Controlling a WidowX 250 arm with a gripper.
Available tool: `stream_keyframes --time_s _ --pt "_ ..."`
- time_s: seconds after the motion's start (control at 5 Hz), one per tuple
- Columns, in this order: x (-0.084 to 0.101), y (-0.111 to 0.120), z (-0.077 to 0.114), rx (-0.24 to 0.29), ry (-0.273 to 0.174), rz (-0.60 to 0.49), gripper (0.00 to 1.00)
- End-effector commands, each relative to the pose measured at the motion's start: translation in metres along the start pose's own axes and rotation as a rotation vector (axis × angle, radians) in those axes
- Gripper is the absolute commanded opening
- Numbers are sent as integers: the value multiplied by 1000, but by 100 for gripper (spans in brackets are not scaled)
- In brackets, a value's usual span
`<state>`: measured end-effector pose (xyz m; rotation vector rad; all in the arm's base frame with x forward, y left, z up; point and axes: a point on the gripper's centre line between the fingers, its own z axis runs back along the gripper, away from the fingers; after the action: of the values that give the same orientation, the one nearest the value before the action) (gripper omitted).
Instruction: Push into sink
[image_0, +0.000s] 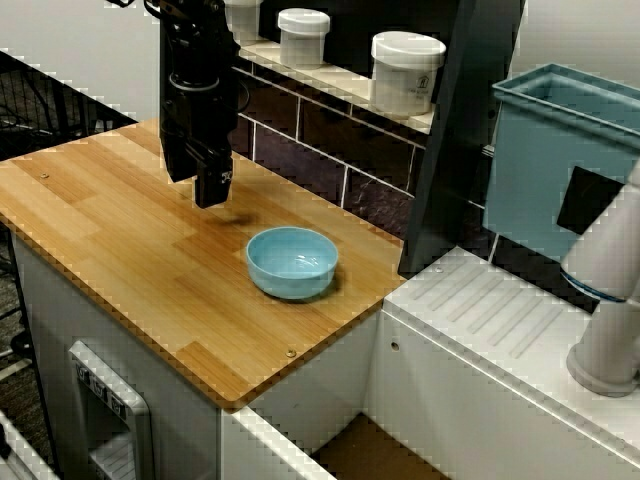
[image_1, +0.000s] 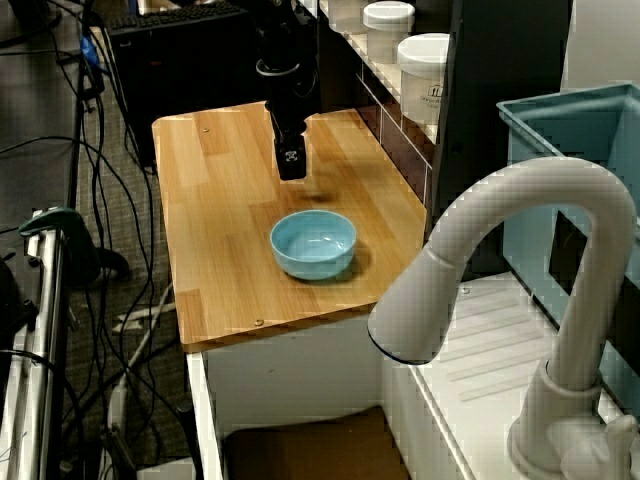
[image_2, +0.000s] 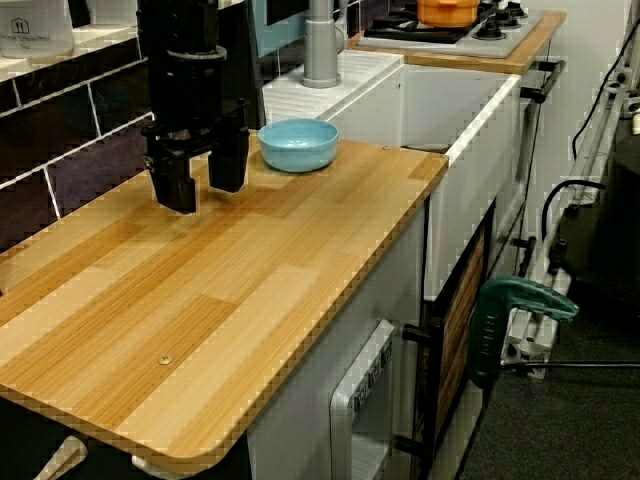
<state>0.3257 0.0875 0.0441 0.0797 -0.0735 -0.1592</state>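
In the view from the counter's front corner, the black robot gripper (image_0: 205, 180) hangs just above the light wooden countertop (image_0: 120, 240), beyond the small light-blue bowl (image_0: 292, 261), which sits upright near the counter's sink-side edge; a corner of the sunken sink with white walls and brown floor (image_0: 375, 455) shows at the bottom, and three white lidded jars (image_0: 405, 72) stand on the ledge behind. In the view past the white curved faucet (image_1: 520, 260), the gripper (image_1: 291, 160) is near the bowl (image_1: 313, 243) but apart from it, and the sink (image_1: 310, 450) lies below the counter's end. In the low view along the counter, the gripper (image_2: 200, 178) has its two fingers (image_2: 172, 180) spread apart, holding nothing; the bowl (image_2: 298, 144) is just beyond it, and the sink (image_2: 455, 110) follows past the counter's far edge.
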Motion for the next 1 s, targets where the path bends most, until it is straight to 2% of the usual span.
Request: stream_keyframes --time_s 0.0,0.4,0.8 --pt "6 -15 21 -8 -53 -13 100" --pt "6 -38 24 -30 -55 -46 100" --pt "6 -48 18 -46 -57 -42 100"
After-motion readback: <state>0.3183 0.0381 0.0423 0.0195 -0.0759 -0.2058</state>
